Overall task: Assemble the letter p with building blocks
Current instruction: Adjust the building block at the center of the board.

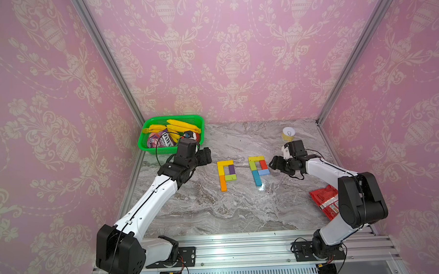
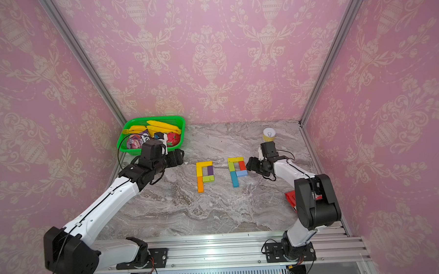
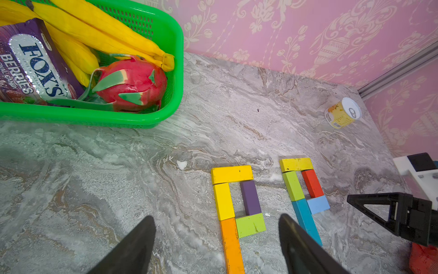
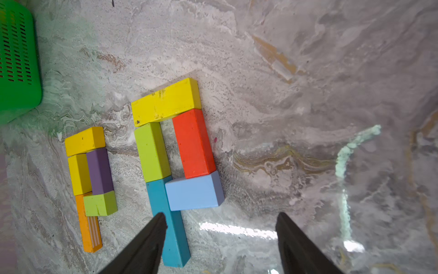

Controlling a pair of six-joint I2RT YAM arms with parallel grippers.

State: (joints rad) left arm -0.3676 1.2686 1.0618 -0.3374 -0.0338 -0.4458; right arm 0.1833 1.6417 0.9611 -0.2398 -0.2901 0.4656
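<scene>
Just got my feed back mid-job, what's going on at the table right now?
Two block letters lie flat on the marble table: the orange-stemmed P on the left arm's side and the teal-stemmed P on the right arm's side. Both look complete. The left gripper and the right gripper hover beside them, open and holding nothing.

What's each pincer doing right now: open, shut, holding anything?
Left pincer: open, holding nothing.
Right pincer: open, holding nothing.
</scene>
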